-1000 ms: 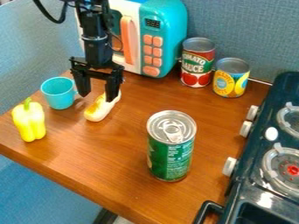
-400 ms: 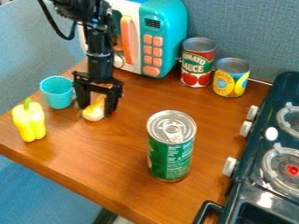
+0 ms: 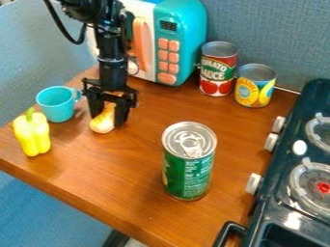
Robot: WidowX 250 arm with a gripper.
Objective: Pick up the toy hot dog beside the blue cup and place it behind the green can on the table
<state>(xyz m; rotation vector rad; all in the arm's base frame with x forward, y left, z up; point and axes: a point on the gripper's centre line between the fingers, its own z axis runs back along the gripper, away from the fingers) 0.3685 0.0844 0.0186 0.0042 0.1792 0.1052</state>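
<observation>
Gripper (image 3: 109, 120) down at white-and-yellow toy food (image 3: 102, 124), right of turquoise cup (image 3: 57, 105); whether gripping, cannot tell.

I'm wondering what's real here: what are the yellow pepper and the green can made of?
The yellow pepper looks like smooth plastic, perhaps a toy, judging by its even colour and soft sheen. The green can seems to be metal, its lid silvery and shiny with a pull tab; its side looks printed.
</observation>
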